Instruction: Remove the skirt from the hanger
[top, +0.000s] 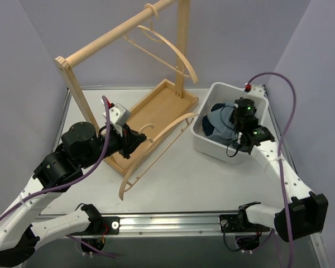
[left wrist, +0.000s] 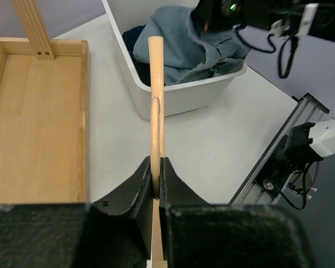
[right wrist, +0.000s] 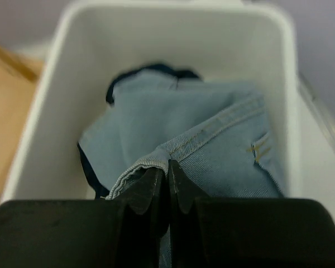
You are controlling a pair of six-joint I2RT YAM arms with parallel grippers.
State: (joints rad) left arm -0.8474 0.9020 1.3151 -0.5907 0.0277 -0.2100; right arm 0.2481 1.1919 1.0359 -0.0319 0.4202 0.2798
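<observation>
Pinching wooden hanger (top: pixel 156 151) at frame centre in closed left gripper (left wrist: pixel 157 180); right gripper (right wrist: pixel 168 177), jaws together, over denim skirt (right wrist: pixel 212 145) in white bin (top: pixel 212 146).

Top external: high behind both bases, looking down over the whole table (top: pixel 212 184); left wrist: low, close, facing along the hanger (left wrist: pixel 156 111) toward the bin (left wrist: pixel 178 97); right wrist: close above, looking into that bin (right wrist: pixel 39 134), shared by all views.
</observation>
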